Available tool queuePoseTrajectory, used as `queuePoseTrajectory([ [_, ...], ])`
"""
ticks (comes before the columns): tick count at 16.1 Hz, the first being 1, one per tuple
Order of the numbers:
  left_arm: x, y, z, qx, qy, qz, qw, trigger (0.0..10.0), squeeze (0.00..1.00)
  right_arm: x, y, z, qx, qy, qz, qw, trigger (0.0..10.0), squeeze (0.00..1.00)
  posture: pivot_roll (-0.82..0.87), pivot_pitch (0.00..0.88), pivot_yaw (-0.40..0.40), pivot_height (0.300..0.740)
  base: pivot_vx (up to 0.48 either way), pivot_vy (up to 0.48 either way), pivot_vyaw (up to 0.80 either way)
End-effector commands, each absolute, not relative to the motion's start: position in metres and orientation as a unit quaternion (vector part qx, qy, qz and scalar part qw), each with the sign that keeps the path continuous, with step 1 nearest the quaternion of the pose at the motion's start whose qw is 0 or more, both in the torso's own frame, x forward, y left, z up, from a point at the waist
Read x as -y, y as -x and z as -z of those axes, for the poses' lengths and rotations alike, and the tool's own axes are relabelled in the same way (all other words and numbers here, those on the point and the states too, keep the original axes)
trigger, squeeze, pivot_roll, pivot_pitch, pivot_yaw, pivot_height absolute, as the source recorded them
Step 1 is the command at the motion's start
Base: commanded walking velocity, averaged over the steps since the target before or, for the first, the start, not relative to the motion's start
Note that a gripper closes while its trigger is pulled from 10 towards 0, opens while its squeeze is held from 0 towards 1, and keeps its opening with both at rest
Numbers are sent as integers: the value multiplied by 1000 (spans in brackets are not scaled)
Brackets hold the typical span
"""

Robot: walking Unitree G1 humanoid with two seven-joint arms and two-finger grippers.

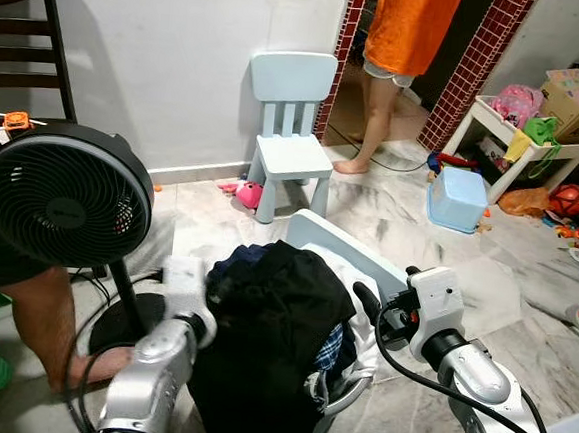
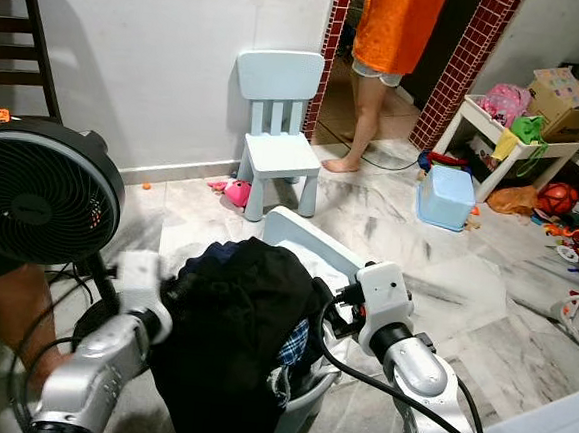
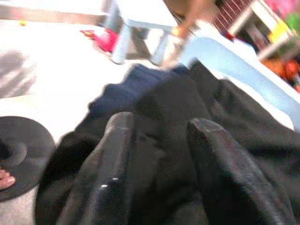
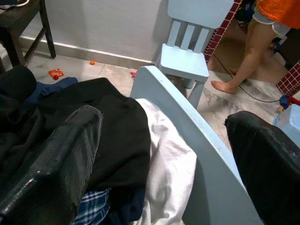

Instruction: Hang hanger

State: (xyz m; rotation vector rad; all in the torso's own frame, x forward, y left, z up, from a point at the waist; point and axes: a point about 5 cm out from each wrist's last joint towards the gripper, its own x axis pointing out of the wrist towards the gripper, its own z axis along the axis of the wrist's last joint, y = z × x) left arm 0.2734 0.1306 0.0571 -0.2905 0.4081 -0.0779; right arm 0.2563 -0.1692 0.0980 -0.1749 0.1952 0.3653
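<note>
Up front in the left eye view, a pale blue chair [image 1: 313, 230] heaped with black clothes [image 1: 271, 320] sits between both arms. Left wrist view: left gripper [image 3: 159, 173] spread over black cloth. Right wrist view: right gripper [image 4: 164, 159] gapes, straddling the chair's back. No hanger discernible.

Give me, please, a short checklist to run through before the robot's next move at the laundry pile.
1. Hanger located: cannot tell; none is visible among the black garment and the white cloth.
2. Left gripper ready: ok; fingers apart over the black garment.
3. Right gripper ready: ok; open, its fingers straddling the light blue chair back.
4. Nothing gripped: ok, as far as visible.
5. People clear: not ok; a person's leg stands beside the left arm by the fan, another person stands in the doorway.
</note>
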Motion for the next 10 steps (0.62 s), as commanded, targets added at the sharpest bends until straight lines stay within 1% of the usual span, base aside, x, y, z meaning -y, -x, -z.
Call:
queuePoseTrajectory([
  [1,-132,-274,-63,-194,162,12,967,10000,1000,173,-259,-100,-93,95,-178,975,10000,0,-101,0,-115,740,0,0,0],
  [2,-133,-275,-66,-190,168,3,967,10000,1000,173,-259,-101,-93,95,-178,975,10000,0,-101,0,-115,740,0,0,0],
  [4,-143,-280,-74,-182,205,-34,961,10000,1000,173,-259,-100,-93,94,-177,975,10000,0,-94,0,-115,740,0,0,0],
  [5,-147,-283,-74,-182,228,-46,955,10000,1000,172,-258,-98,-94,94,-178,975,10000,0,-91,0,-121,740,0,0,0],
  [6,-149,-288,-73,-192,268,-61,942,10000,1000,171,-259,-98,-94,92,-178,975,10000,0,-90,0,-121,740,0,0,0],
  [7,-150,-292,-75,-190,288,-63,936,10000,1000,170,-260,-100,-92,89,-178,976,10000,0,-90,0,-120,740,0,0,0],
  [9,-150,-300,-77,-196,300,-54,932,10000,1000,170,-261,-101,-90,88,-183,975,10000,0,-100,0,-116,740,0,0,0],
  [10,-149,-306,-78,-203,309,-44,928,10000,1000,172,-252,-102,-95,67,-217,969,10000,0,-106,0,-115,740,0,0,0],
])
